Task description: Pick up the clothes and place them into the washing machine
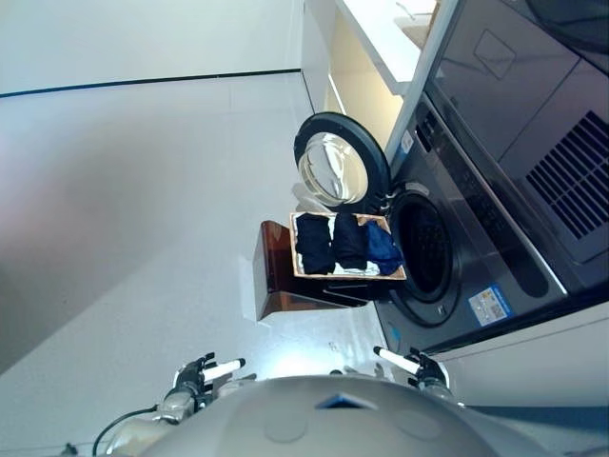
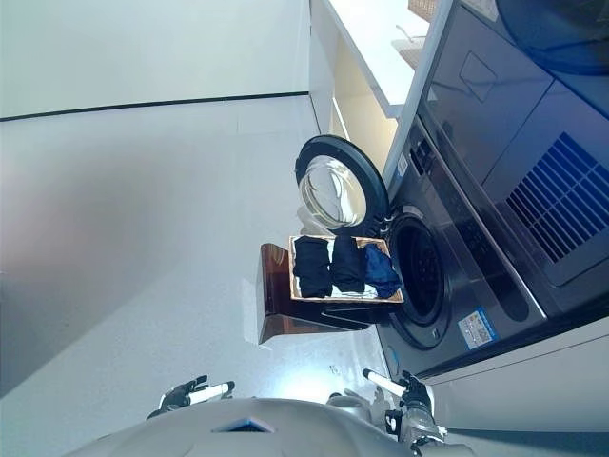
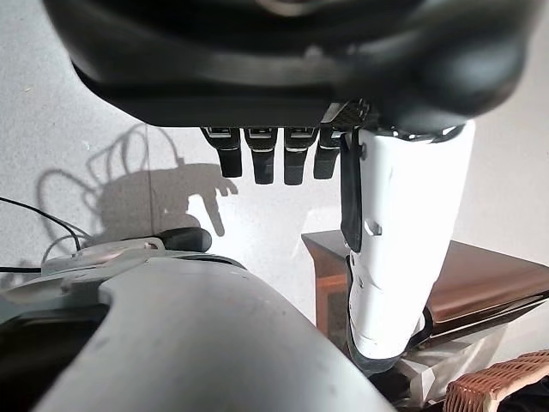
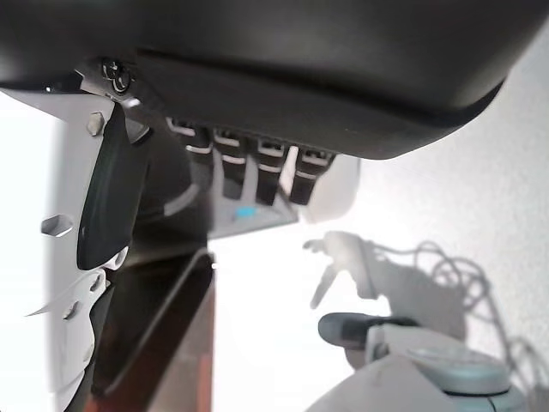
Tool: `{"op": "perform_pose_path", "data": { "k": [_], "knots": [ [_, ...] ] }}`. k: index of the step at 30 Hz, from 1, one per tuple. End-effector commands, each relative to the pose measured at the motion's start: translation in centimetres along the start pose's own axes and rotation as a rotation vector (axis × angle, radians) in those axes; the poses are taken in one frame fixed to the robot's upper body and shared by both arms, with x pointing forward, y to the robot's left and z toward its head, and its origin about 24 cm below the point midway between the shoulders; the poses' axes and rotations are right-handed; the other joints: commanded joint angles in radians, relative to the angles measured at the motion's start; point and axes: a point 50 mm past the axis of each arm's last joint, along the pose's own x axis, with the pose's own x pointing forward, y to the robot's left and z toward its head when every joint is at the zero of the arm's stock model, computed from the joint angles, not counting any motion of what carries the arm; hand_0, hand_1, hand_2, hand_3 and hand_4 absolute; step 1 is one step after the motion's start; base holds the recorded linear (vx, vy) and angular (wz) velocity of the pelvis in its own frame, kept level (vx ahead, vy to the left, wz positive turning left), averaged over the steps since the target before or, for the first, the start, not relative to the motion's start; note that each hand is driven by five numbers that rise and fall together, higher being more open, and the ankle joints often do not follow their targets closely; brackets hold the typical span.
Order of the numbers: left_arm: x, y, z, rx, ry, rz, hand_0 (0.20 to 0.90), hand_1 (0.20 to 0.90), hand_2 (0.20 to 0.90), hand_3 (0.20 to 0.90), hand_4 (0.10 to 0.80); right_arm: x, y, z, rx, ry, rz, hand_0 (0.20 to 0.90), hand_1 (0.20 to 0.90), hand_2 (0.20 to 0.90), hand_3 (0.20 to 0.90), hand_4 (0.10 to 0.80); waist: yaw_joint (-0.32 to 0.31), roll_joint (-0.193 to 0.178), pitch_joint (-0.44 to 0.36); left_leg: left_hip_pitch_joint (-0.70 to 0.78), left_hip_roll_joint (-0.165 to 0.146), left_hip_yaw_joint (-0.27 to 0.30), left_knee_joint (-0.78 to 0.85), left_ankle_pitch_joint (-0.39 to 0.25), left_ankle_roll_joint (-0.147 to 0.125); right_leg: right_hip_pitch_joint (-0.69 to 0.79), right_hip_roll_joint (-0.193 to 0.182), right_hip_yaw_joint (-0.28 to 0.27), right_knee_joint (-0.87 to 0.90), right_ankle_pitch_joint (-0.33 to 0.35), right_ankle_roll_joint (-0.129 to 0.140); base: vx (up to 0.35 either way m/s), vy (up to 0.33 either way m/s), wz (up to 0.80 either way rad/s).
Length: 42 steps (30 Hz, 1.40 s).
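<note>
Dark clothes lie folded in a wicker basket (image 1: 297,274) in front of me: a navy piece (image 1: 313,244), a black piece (image 1: 349,240) and a blue piece (image 1: 383,248). Just right of the basket the washing machine (image 1: 476,219) shows its dark drum opening (image 1: 424,249), with the round door (image 1: 339,168) swung open. My left hand (image 1: 195,373) and right hand (image 1: 420,366) hang low near my body, well short of the basket. Both are open and empty, fingers (image 3: 266,160) relaxed in the left wrist view and fingers (image 4: 249,165) likewise in the right wrist view.
The basket rests on a brown wooden stool (image 1: 279,272), whose top also shows in the left wrist view as the stool (image 3: 489,279). A white counter (image 1: 385,38) runs beside the machine. Pale floor (image 1: 143,209) spreads to the left.
</note>
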Motion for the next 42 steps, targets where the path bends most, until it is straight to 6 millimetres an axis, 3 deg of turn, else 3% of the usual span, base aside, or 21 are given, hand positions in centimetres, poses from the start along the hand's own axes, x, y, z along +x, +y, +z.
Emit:
{"op": "perform_pose_path", "data": {
  "k": [1, 21, 30, 38, 39, 42],
  "knots": [
    [0.5, -1.5, 3.2, -0.038, -0.102, -0.026, 0.9, 0.9, 0.9, 0.9, 0.8, 0.6, 0.3, 3.6, 0.027, -0.112, -0.022, 0.9, 0.9, 0.9, 0.9, 0.8, -0.005, -0.008, -0.005, -0.031, -0.034, -0.039, -0.007, -0.026, -0.056, 0.003, -0.01, -0.081, -0.002, 0.0, 0.042, 0.0, 0.0, 0.0],
    [0.4, -1.4, 2.8, -0.037, -0.087, -0.01, 0.9, 0.9, 0.9, 0.9, 0.8, 0.5, 0.5, 3.4, 0.041, -0.103, -0.021, 0.9, 0.9, 0.9, 0.9, 0.8, -0.009, -0.006, 0.005, -0.024, -0.038, -0.039, -0.007, -0.034, -0.05, 0.008, -0.014, -0.081, -0.002, 0.001, 0.041, 0.0, 0.0, 0.0],
    [0.5, -1.2, 3.2, -0.036, -0.093, -0.004, 0.9, 0.9, 0.9, 0.9, 0.8, 0.6, 0.4, 3.8, 0.047, -0.107, -0.021, 0.9, 0.9, 0.9, 0.9, 0.8, -0.017, 0.004, 0.026, -0.008, -0.05, -0.019, 0.002, -0.038, -0.011, -0.063, -0.021, -0.041, 0.145, -0.042, 0.026, -0.008, 0.055, -0.03],
    [0.6, -0.8, 4.3, -0.04, -0.122, -0.001, 0.9, 0.9, 0.9, 0.9, 0.8, 0.7, 0.2, 4.9, 0.099, -0.133, -0.029, 0.9, 0.9, 0.9, 0.9, 0.8, -0.026, 0.0, 0.056, -0.055, -0.078, -0.028, 0.135, -0.101, 0.028, -0.11, -0.054, -0.026, 0.284, -0.078, 0.03, 0.005, 0.103, -0.07],
    [0.6, -0.8, 4.5, -0.033, -0.128, -0.003, 0.9, 0.9, 0.9, 0.9, 0.8, 0.8, 0.0, 5.0, 0.119, -0.135, -0.034, 0.9, 0.9, 0.9, 0.9, 0.8, -0.035, 0.005, 0.068, -0.062, -0.09, -0.034, 0.158, -0.115, 0.045, -0.147, -0.07, -0.021, 0.368, -0.067, 0.03, 0.002, 0.16, 0.0],
    [0.7, -0.6, 4.8, -0.02, -0.136, -0.004, 0.9, 0.9, 0.9, 0.9, 0.8, 0.8, -0.1, 5.1, 0.14, -0.138, -0.04, 0.9, 0.9, 0.9, 0.9, 0.8, -0.04, 0.006, 0.078, -0.067, -0.105, -0.034, 0.171, -0.123, 0.059, -0.195, -0.085, -0.004, 0.463, -0.014, 0.031, -0.002, 0.132, 0.0]
  ]
}}
